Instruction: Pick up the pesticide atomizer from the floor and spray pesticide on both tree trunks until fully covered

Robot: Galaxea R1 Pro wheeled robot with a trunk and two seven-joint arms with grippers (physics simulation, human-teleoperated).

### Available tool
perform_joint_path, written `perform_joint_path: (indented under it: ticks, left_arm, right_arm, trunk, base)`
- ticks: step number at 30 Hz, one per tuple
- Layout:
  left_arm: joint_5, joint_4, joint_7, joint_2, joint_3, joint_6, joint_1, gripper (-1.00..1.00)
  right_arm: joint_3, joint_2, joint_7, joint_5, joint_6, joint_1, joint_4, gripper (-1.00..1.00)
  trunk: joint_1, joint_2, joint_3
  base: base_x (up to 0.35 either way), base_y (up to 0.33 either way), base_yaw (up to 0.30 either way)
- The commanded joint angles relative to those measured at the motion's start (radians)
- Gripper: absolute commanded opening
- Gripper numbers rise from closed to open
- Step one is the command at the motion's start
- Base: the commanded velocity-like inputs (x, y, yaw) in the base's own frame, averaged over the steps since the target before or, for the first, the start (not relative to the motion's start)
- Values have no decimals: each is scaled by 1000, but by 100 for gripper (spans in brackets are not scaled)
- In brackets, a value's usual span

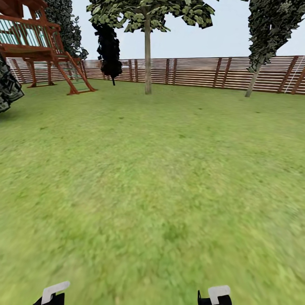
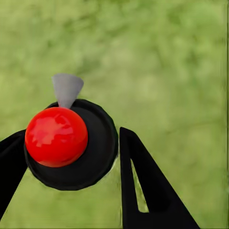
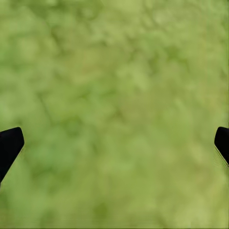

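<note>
Between the two black fingers of the left gripper (image 2: 71, 162) the pesticide atomizer (image 2: 71, 148) is pinched; it is seen from above as a black round body with a red ball on top and a grey nozzle (image 2: 67, 89) pointing away from the fingers. Blotchy green grass (image 2: 171, 71) is seen beyond it. The fingers of the right gripper (image 3: 114, 143) are spread wide, with only grass (image 3: 114, 95) between them. In the head view, a wooden play tower (image 1: 40, 46) is seen far left, then a pale straight tree trunk (image 1: 148, 59), then a leaning trunk (image 1: 254, 79), all before the slatted fence (image 1: 195, 72).
</note>
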State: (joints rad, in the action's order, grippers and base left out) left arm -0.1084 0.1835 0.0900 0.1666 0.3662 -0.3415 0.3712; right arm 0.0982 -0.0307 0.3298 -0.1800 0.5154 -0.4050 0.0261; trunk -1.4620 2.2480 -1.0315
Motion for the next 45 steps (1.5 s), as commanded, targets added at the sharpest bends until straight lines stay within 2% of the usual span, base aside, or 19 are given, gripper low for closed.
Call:
perform_joint_path:
  ticks: [1, 45]
  left_arm:
    - [0, 0, 0, -2, 0, 0, 0, -100]
    - [0, 1, -1, -2, 0, -1, 0, -100]
  right_arm:
    - [0, 0, 0, 0, 0, 0, 0, 100]
    - [0, 0, 0, 0, 0, 0, 0, 100]
  trunk:
    - [0, 0, 0]
    - [0, 0, 0]
  base:
    - [337, 0, 0]
    - [337, 0, 0]
